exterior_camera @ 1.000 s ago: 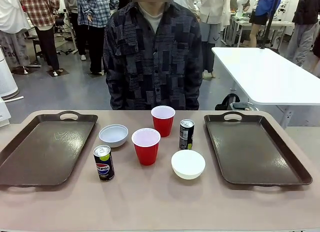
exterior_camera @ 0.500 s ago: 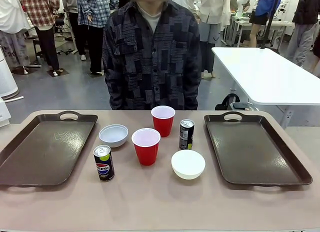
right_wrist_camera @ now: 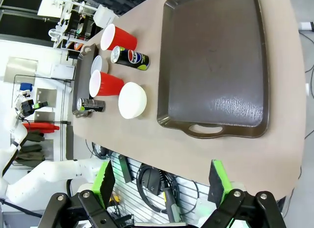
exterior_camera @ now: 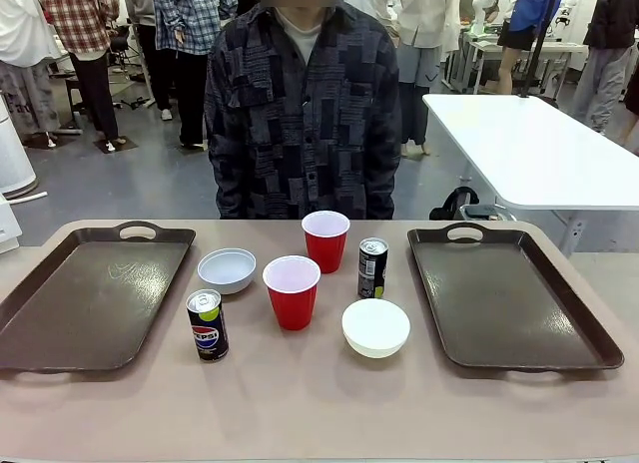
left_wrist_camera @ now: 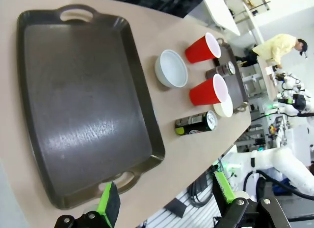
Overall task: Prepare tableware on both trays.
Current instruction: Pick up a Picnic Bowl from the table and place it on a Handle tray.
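Reading the Pepsi can [exterior_camera: 207, 325] is easy: white "PEPSI" lettering with a round red-and-blue logo on a dark body, and yellow-green at the top. The black-silver can [exterior_camera: 372, 268] has a pale label panel whose print is too small to read. That makes two cans, both upright on the table [exterior_camera: 319, 403].

Two red cups with white insides stand open end up. The near red cup [exterior_camera: 292, 293] is between the cans, and the far red cup [exterior_camera: 325, 240] is behind it, closer to the person [exterior_camera: 305, 114].

There are two shallow white bowls: the left bowl [exterior_camera: 227, 269] just behind the Pepsi can, and the right bowl [exterior_camera: 375, 327] in front of the black-silver can.

All six pieces sit between two dark brown trays with cut-out handles, the left tray [exterior_camera: 90, 298] and the right tray [exterior_camera: 504, 298].

The left gripper [left_wrist_camera: 166, 193] hangs with its green-padded fingers spread wide and empty, and so does the right gripper [right_wrist_camera: 161, 179].
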